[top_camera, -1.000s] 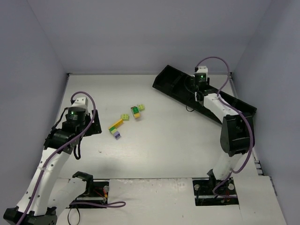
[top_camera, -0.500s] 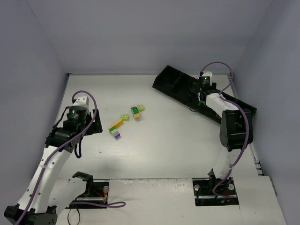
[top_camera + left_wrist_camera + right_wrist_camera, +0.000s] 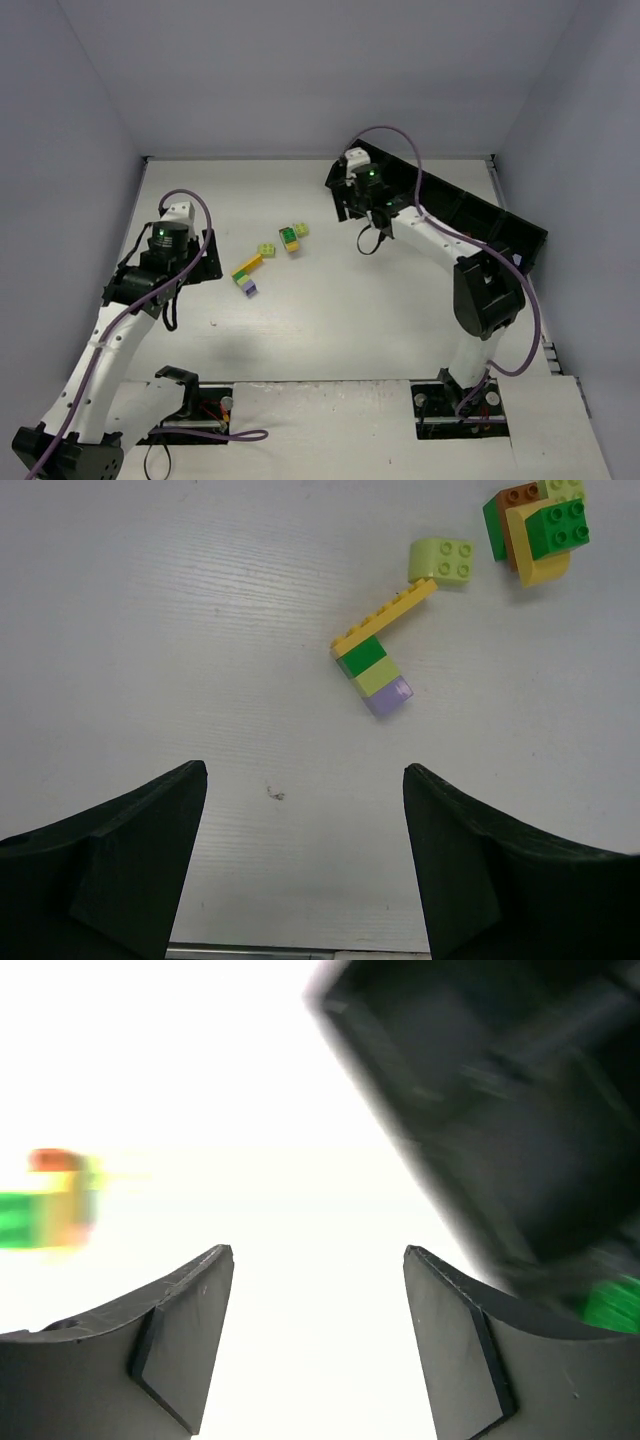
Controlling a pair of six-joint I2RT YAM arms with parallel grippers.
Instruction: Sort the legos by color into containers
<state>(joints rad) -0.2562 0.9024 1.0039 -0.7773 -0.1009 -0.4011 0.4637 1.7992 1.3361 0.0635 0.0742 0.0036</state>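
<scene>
The legos lie in the middle left of the table: a stack of yellow plate, dark green, lime and lilac bricks (image 3: pixel 246 275) (image 3: pixel 375 660), a single lime brick (image 3: pixel 267 250) (image 3: pixel 442 560), and a green, yellow and orange-brown cluster (image 3: pixel 292 236) (image 3: pixel 535 525). The cluster shows blurred in the right wrist view (image 3: pixel 45 1205). The long black compartment tray (image 3: pixel 450 205) (image 3: pixel 500 1090) runs along the back right; a green piece (image 3: pixel 612 1303) lies in it. My left gripper (image 3: pixel 192 264) (image 3: pixel 304 770) is open and empty, left of the stack. My right gripper (image 3: pixel 347 205) (image 3: pixel 318 1252) is open and empty at the tray's left end.
Grey walls close the table on three sides. The arm bases and cable openings (image 3: pixel 190 405) sit at the near edge. A small dark speck (image 3: pixel 275 795) marks the white table between the left fingers.
My right arm has swung left from over the tray's middle to its left end, nearer the legos. The left arm has barely shifted. The legos have not moved.
</scene>
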